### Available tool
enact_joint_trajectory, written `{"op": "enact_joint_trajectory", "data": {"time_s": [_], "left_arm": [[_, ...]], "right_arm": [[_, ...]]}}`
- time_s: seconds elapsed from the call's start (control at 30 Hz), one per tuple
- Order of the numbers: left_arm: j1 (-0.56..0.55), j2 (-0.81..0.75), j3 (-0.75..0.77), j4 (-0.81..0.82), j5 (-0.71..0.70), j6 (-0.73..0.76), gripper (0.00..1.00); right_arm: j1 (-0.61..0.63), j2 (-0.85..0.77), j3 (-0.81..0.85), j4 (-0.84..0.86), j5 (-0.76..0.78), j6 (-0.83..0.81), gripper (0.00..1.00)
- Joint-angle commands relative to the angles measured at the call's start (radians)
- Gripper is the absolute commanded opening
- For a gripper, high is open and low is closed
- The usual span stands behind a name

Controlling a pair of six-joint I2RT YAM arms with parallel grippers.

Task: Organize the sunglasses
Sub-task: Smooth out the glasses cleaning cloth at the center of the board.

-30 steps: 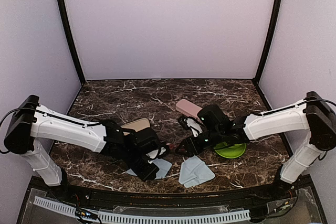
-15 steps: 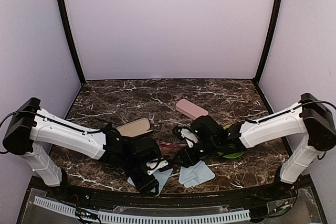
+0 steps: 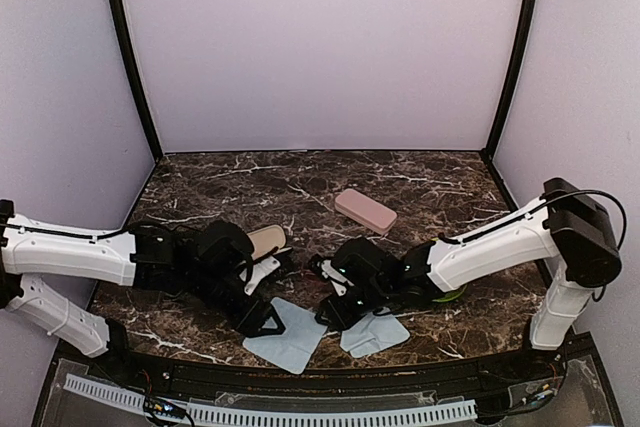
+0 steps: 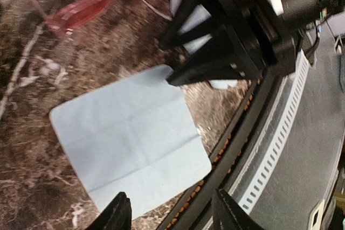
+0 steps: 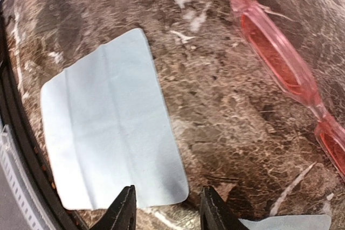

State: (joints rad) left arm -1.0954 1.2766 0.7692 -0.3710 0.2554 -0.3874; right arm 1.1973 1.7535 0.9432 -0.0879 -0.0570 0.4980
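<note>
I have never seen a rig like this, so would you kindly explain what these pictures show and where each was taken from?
The machine is a pair of white robot arms, the left arm and the right arm, bolted at the near edge of a marbled table. The wide picture comes from a fixed camera above and behind them. The two close-ups come from a camera on each wrist, looking past that arm's own fingers. On the table lie a pink glasses case, a light blue cloth, a second cloth beside it, a green plate partly hidden by the right arm, and red-pink sunglasses. The left gripper and the right gripper are both open and hold nothing.
</note>
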Motion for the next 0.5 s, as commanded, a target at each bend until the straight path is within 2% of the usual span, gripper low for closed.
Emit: {"op": "enact_joint_trajectory", "data": {"time_s": [0.0,0.2,0.47], "left_arm": [[0.081,-0.094,-0.031,0.014,-0.092,-0.064,0.53],[0.154,-0.120,-0.036,0.012,-0.170,-0.120,0.53],[0.194,-0.094,-0.024,0.030,-0.160,-0.104,0.54]], "right_arm": [[0.027,0.041,0.059,-0.080,0.082,0.006,0.37],[0.060,0.091,0.106,-0.142,0.126,-0.004,0.33],[0.088,0.123,0.141,-0.204,0.172,-0.012,0.23]]}}
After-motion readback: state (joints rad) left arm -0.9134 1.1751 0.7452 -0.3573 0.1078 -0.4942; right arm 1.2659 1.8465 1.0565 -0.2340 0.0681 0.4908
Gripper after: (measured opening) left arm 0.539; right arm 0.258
